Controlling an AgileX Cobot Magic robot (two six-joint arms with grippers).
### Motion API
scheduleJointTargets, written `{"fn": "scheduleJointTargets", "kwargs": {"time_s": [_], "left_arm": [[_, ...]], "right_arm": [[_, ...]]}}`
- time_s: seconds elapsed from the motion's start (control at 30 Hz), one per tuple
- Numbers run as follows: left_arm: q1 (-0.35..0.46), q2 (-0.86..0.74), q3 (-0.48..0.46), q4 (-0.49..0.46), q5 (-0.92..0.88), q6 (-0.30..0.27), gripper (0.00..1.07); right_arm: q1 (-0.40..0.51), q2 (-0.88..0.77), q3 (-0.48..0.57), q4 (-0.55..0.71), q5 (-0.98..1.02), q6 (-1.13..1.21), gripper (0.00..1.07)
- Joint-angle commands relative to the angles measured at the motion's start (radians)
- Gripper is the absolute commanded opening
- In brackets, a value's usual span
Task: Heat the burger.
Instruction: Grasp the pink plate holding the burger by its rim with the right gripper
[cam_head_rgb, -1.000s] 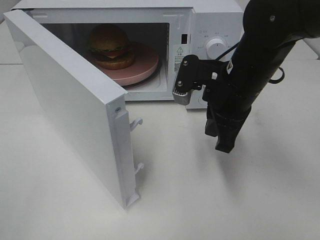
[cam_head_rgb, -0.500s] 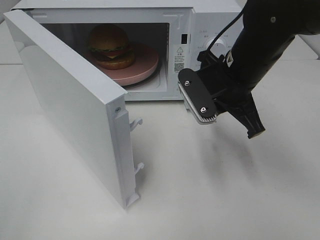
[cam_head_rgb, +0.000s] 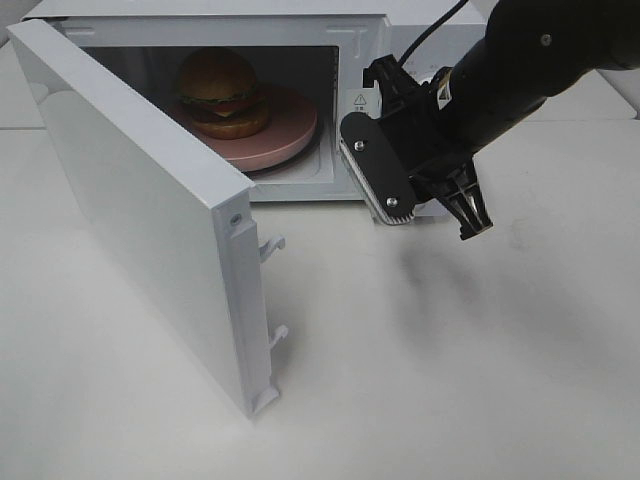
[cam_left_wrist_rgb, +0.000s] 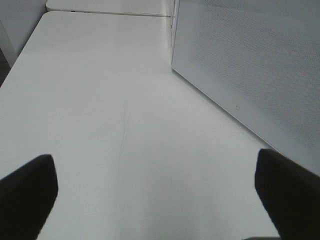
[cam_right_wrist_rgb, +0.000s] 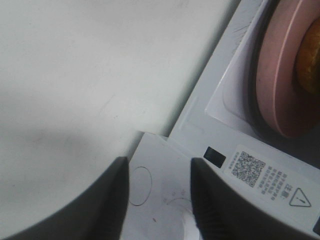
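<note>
The burger (cam_head_rgb: 218, 90) sits on a round pink plate (cam_head_rgb: 290, 135) inside the white microwave (cam_head_rgb: 420, 20), whose door (cam_head_rgb: 130, 200) stands swung wide open to the left. My right gripper (cam_head_rgb: 468, 212) hovers tilted just in front of the microwave's control panel. In the right wrist view its fingers (cam_right_wrist_rgb: 159, 170) stand apart with nothing between them, over the panel's lower corner (cam_right_wrist_rgb: 250, 170), with the plate (cam_right_wrist_rgb: 280, 85) and an edge of the burger (cam_right_wrist_rgb: 311, 55) beyond. My left gripper (cam_left_wrist_rgb: 156, 195) is wide open and empty over bare table.
The open door juts forward over the table's left half, its latch hooks (cam_head_rgb: 272, 245) on the free edge. A white dotted face of the microwave (cam_left_wrist_rgb: 250, 65) stands close beside the left gripper. The left arm does not show in the exterior view.
My right gripper swung from pointing down at the table up toward the microwave's front panel, and its fingers parted. Burger, plate, door and left gripper stayed put.
</note>
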Motion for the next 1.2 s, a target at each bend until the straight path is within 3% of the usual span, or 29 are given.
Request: {"fn": "scheduleJointTargets", "kwargs": {"time_s": [0.03,0.07,0.1,0.13,0.17,0.27,0.77,1.2], "left_arm": [[0.001,-0.015,0.003,-0.009,-0.014,0.0,1.0],[0.001,-0.015,0.003,-0.009,-0.014,0.0,1.0],[0.001,-0.015,0.003,-0.009,-0.014,0.0,1.0],[0.001,-0.015,0.003,-0.009,-0.014,0.0,1.0],[0.001,-0.015,0.003,-0.009,-0.014,0.0,1.0],[0.001,-0.015,0.003,-0.009,-0.014,0.0,1.0],[0.001,-0.015,0.003,-0.009,-0.014,0.0,1.0],[0.001,-0.015,0.003,-0.009,-0.014,0.0,1.0]], "right_arm": [[-0.003,-0.007,-0.007,-0.004,-0.026,0.0,0.65],[-0.003,-0.007,-0.007,-0.004,-0.026,0.0,0.65],[-0.003,-0.007,-0.007,-0.004,-0.03,0.01,0.78],[-0.003,-0.007,-0.007,-0.004,-0.03,0.01,0.78],[-0.003,-0.007,-0.007,-0.003,-0.038,0.024,0.88],[-0.003,-0.007,-0.007,0.0,-0.048,0.047,0.95],[0.012,0.002,-0.018,0.003,-0.047,0.052,0.91],[0.038,0.081,-0.115,0.068,-0.048,0.052,0.87]]}}
